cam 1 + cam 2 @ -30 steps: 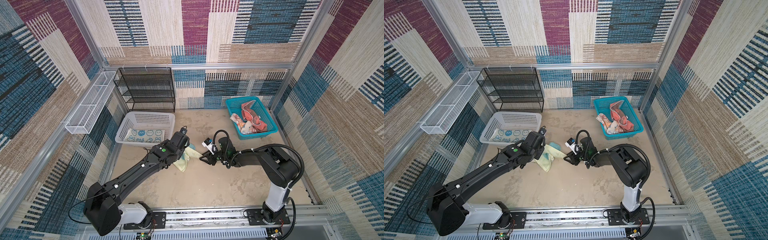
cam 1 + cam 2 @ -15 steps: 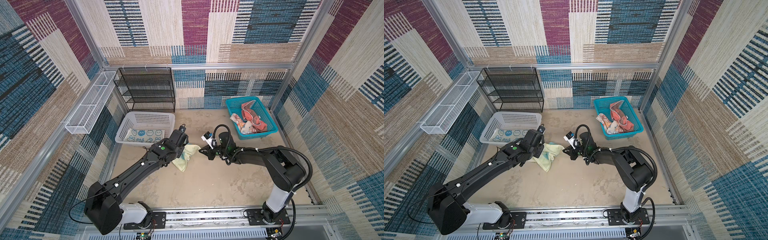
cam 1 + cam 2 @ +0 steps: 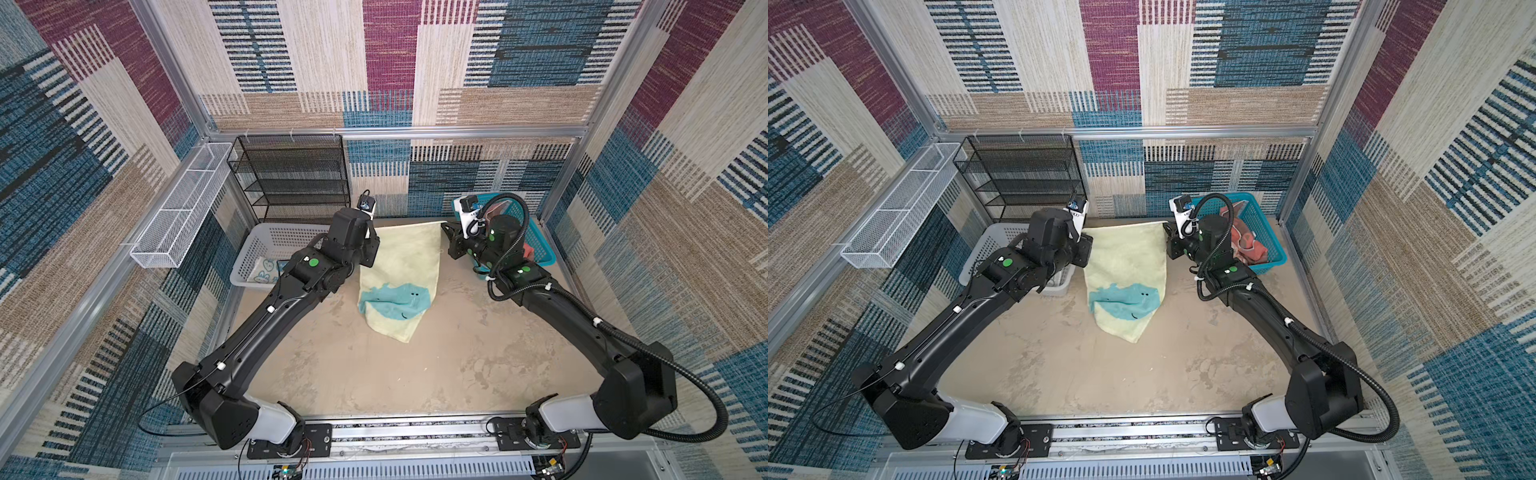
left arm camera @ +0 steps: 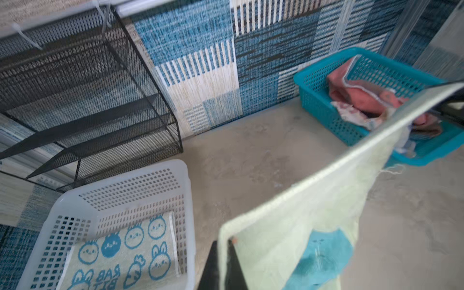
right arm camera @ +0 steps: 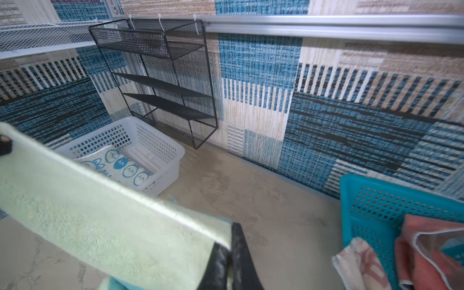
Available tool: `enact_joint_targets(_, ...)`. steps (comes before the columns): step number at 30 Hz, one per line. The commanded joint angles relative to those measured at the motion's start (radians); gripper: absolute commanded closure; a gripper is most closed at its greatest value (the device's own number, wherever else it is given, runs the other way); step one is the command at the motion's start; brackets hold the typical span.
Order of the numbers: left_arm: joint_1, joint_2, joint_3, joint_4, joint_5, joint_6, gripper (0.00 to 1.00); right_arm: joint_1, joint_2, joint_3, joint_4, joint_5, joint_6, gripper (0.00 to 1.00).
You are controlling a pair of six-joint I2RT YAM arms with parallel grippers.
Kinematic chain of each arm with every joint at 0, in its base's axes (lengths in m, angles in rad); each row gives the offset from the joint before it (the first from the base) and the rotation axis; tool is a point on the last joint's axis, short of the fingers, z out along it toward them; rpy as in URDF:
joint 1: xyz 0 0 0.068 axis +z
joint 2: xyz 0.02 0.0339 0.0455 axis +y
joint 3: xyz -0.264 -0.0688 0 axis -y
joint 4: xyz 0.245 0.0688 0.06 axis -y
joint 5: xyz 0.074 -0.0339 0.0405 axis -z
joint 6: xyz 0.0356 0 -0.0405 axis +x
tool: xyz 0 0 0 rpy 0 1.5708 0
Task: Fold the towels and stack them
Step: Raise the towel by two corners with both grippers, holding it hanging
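Since a second ago we've raised both arms: the pale yellow towel (image 3: 397, 262), then bunched on the surface (image 3: 374, 374), now hangs spread between them. Left tool (image 3: 371, 231) pinches one top corner, right tool (image 3: 444, 227) the other, both pressed tight on cloth. Top edge taut and roughly level; lower corner droops, contact with surface unclear. White basket (image 3: 270, 241) with the blue-face towel (image 3: 264, 272) sits just beside the left arm (image 3: 274, 307), teal basket (image 3: 1268, 239) beside the right. Open surface in front of the towel.

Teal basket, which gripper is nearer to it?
Right. The right gripper grips the yellow towel beside the teal basket; the left gripper grips it across, by the white basket.
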Motion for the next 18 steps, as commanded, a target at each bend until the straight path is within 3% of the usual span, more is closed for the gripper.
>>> enact_joint_targets(1,0.003,-0.022,0.043,-0.030,0.050,0.030,1.00,-0.003,-0.041,0.046,-0.100,0.069,-0.045,1.00)
enact_joint_targets(11,-0.002,-0.208,0.032,-0.106,0.208,-0.013,1.00,-0.003,-0.224,0.131,-0.296,-0.062,-0.061,1.00)
enact_joint_targets(18,-0.008,-0.328,0.013,-0.112,0.332,-0.077,1.00,-0.003,-0.376,0.124,-0.322,-0.152,-0.024,1.00)
